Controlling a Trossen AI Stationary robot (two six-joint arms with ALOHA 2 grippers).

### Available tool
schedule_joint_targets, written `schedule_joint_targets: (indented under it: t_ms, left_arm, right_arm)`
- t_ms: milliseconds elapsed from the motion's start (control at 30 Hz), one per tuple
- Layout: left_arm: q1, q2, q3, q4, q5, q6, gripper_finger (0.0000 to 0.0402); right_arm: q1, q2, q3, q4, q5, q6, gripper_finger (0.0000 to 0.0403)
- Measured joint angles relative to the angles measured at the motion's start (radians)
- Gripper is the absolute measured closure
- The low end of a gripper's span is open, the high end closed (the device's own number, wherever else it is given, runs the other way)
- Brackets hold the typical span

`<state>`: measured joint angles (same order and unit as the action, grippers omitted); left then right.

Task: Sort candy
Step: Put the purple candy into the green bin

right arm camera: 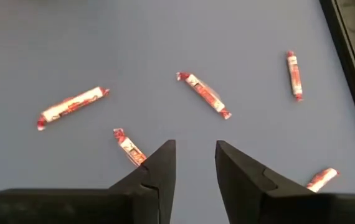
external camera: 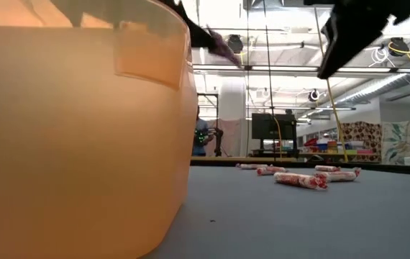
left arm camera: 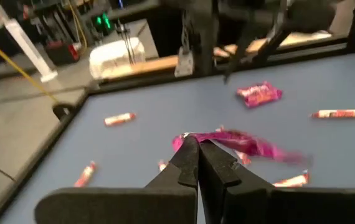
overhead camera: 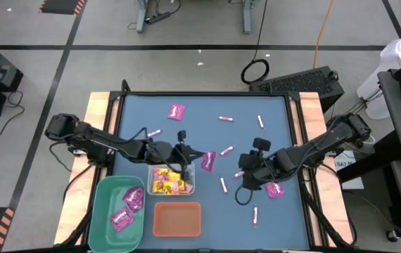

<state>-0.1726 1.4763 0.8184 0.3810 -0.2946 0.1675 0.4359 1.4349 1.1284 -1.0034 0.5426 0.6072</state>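
Candy lies scattered over the blue bench (overhead camera: 207, 133), with part of it already in bins. A magenta square packet (overhead camera: 208, 161) is clamped at its edge in the left pincer (overhead camera: 193, 159), whose fingers are closed tight on it; the packet hangs clear of the bench just beside the clear bin (overhead camera: 189, 184). In the left wrist view the same packet (left arm camera: 240, 142) trails off the closed fingertips (left arm camera: 189, 149).

The clear bin holds yellow square packets (overhead camera: 164, 180) mixed with some magenta. The green bin (overhead camera: 105, 207) holds several magenta packets (overhead camera: 127, 209). The orange bin (overhead camera: 177, 219) stands at the near edge beside them; it is empty.

Loose magenta packets (overhead camera: 275, 189) remain at the far side of the bench (overhead camera: 176, 111) and near the right arm. Pink-and-white sticks are spread across the middle and right of the bench, among them one near the far edge (overhead camera: 225, 119) and one near the front (overhead camera: 255, 215).

The right pincer (overhead camera: 247, 176) hangs over the bench right of centre, fingers parted and holding nothing. Its wrist view shows several sticks beneath it, the nearest stick (right arm camera: 129, 147) just beside one fingertip.
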Motion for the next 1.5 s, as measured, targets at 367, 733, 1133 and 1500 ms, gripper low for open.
schedule_joint_targets:
  t_ms: [367, 733, 1133, 1500]
  left_arm:
    - [-0.081, -0.142, 0.000, 0.011, 0.013, 0.579, 0.0401]
    - [-0.118, -0.156, 0.000, 0.061, -0.015, 0.735, 0.0401]
    - [-0.125, -0.156, 0.000, 0.141, -0.054, 0.270, 0.0401]
    - [-0.124, -0.237, 0.000, -0.088, -0.273, 0.009, 0.0401]
  right_arm:
    - [0.065, 0.000, -0.160, 0.189, 0.175, -0.064, 0.0300]
    - [0.072, 0.000, -0.179, 0.240, 0.222, -0.095, 0.0300]
    - [0.071, 0.000, -0.179, 0.260, 0.222, -0.096, 0.0300]
    - [0.071, 0.000, -0.179, 0.270, 0.221, -0.100, 0.0300]
